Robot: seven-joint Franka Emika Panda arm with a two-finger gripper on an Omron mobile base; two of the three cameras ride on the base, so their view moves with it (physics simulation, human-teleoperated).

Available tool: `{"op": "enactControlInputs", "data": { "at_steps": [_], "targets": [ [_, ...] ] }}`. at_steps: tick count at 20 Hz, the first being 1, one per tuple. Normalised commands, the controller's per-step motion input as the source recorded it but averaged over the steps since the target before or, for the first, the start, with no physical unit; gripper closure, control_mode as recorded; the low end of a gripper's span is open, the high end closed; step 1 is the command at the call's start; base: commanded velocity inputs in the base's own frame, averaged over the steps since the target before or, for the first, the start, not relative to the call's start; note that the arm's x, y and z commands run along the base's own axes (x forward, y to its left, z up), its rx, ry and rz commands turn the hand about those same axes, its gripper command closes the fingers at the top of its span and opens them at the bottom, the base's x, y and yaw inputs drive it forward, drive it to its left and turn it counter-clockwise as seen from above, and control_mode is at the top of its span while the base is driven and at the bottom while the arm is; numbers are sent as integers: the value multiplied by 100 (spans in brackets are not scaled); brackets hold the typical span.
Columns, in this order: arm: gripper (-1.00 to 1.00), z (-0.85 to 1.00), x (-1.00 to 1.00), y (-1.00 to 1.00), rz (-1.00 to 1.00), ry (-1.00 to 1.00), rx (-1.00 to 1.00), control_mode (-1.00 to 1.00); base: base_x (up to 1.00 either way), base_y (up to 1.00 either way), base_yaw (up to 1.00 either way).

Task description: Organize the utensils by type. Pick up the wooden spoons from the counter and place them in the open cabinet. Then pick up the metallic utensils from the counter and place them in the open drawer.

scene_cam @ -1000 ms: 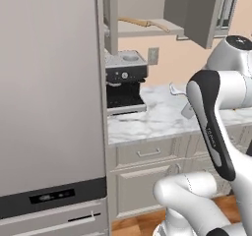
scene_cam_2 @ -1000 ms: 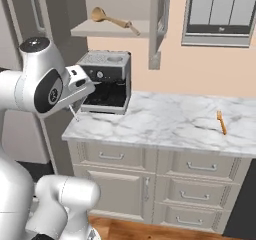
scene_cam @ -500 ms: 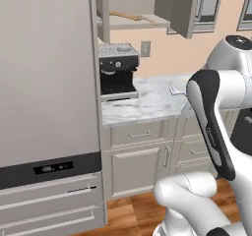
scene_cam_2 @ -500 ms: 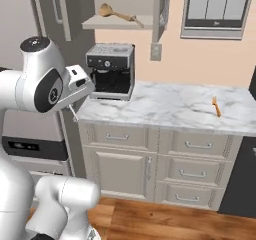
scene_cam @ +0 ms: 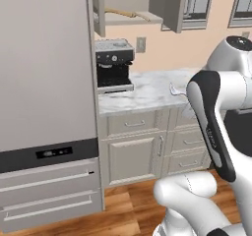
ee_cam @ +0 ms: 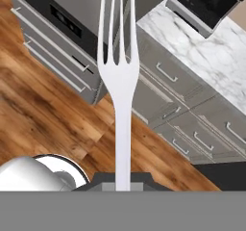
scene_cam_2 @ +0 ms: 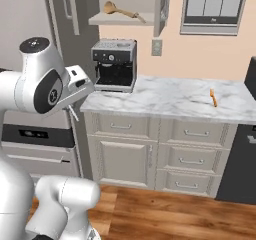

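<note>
My gripper is shut on the handle of a thin silver fork, one of the metallic utensils, held out over the wooden floor. The same fork hangs below my hand, left of the counter. An orange fork lies on the counter's right part. Two wooden spoons rest on the shelf of the open cabinet, whose door stands swung out. The drawer fronts under the counter all sit flush; an open drawer is out of view.
A black and silver coffee machine stands at the counter's left end. A tall grey fridge rises to the left of it. A dark appliance adjoins the counter on the right. Wooden floor lies in front.
The base has backed away from the counter, so the whole scene looks farther off and the floor shows. The gripper stays shut on the silver fork.
</note>
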Motion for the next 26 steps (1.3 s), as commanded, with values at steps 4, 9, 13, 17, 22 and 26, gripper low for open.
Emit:
{"op": "enactControlInputs", "data": {
  "at_steps": [4, 9, 13, 17, 22, 26],
  "targets": [
    [100, 0, 0, 0, 0, 0, 0, 100, -8, -8, 0],
    [100, 0, 0, 0, 0, 0, 0, 100, 0, -21, -10],
    [100, 0, 0, 0, 0, 0, 0, 100, -13, -6, -52],
    [100, 0, 0, 0, 0, 0, 0, 100, -33, 0, -65],
    [100, 0, 0, 0, 0, 0, 0, 100, -42, -1, -67],
    [100, 0, 0, 0, 0, 0, 0, 100, -48, -8, -66]
  ]
}}
